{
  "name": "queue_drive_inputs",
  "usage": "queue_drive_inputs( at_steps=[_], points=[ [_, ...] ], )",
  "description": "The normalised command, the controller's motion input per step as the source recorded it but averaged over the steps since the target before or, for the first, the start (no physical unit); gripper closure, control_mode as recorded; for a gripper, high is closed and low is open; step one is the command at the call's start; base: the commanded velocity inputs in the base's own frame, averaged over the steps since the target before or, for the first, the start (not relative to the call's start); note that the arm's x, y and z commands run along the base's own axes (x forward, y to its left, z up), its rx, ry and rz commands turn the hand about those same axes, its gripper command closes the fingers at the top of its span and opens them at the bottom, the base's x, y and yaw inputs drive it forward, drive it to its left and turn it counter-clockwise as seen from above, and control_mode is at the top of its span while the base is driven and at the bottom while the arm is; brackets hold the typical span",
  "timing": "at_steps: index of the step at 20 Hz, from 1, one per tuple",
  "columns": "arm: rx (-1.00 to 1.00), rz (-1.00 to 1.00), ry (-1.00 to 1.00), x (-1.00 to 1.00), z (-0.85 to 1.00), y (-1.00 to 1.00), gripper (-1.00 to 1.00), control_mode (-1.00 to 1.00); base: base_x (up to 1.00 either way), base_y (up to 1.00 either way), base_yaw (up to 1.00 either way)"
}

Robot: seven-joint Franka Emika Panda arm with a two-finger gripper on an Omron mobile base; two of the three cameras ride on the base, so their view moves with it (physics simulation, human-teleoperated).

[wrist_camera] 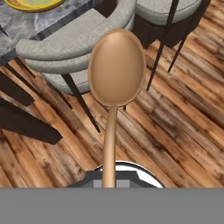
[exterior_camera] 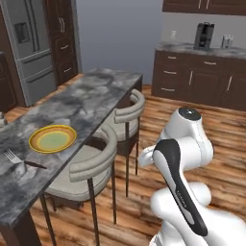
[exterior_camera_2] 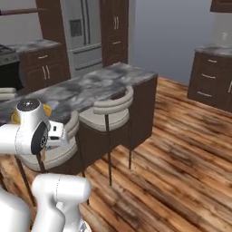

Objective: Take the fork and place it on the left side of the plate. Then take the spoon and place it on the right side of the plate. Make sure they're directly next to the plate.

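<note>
Fingers clamp spoon (wrist_camera: 116, 70) (over wood floor (wrist_camera: 175, 131)); marble counter (exterior_camera: 91, 98).

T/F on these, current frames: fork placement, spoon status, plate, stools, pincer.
1. The small fork with silver tines and dark brown handle lies on the grey marble counter beside the round yellow-rimmed plate. True.
2. The orange-tan wooden spoon lies on the counter right of the plate. False: it is held in the pincer, out over the wooden floor.
3. The plate carries food. False: its pale green centre is bare.
4. Two grey cushioned stools stand at the counter. True.
5. The pincer is open. False: it is shut on the spoon's handle.
</note>
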Motion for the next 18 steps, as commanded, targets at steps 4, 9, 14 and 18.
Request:
queue_drive_inputs(
  at_steps=[4,9,14,18],
  points=[
    [0.0,0.0,0.0,0.0,0.0,0.0,1.0,1.0,0.52,-0.4,0.44],
    [0.0,0.0,0.0,0.0,0.0,0.0,1.0,1.0,0.65,-0.37,0.44],
    [0.0,0.0,0.0,0.0,0.0,0.0,1.0,1.0,0.69,-0.39,0.43],
    [0.0,0.0,0.0,0.0,0.0,0.0,1.0,1.0,0.75,-0.31,0.46]
  ],
)
